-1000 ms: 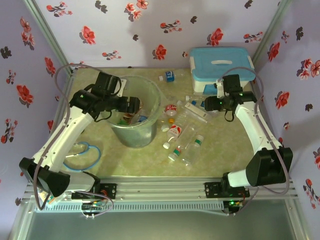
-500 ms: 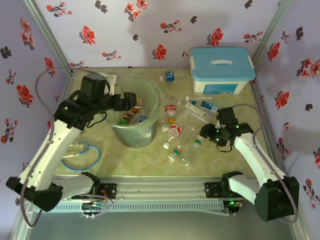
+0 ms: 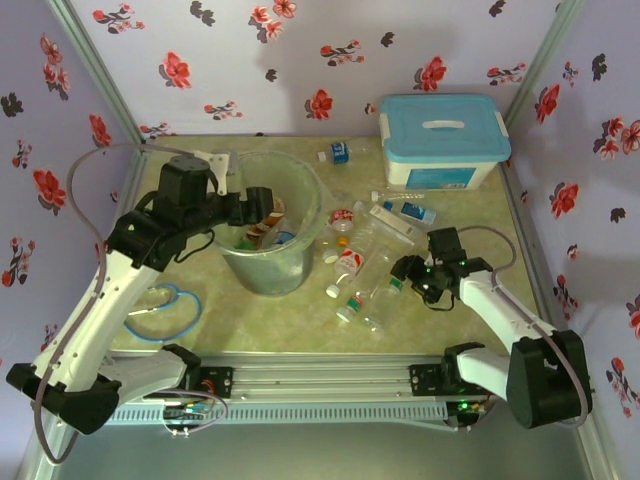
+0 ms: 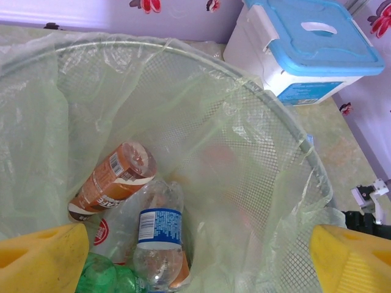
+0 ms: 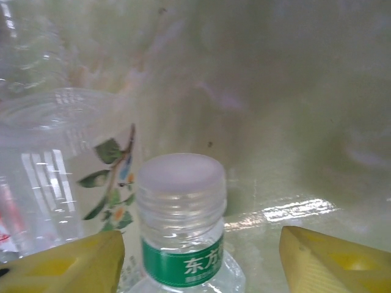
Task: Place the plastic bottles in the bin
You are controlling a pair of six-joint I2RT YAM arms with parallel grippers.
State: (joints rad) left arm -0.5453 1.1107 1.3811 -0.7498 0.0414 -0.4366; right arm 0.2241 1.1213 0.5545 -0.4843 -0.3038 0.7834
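Green marbled tabletop, floral walls. Bin [image 3: 262,272] at left holds several plastic bottles [image 4: 160,235]; many loose bottles [image 3: 352,262] lie right of it. Left gripper [image 4: 195,262] spread, empty, over bin. Right gripper [image 5: 201,256] parted around green-labelled bottle [image 5: 183,238], not yet clamped.

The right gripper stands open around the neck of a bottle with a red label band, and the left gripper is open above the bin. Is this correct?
No: the label band is green, not red; the right wrist view shows it. Otherwise correct: the right gripper is open around the neck of that bottle, and the left gripper is open above the bin.
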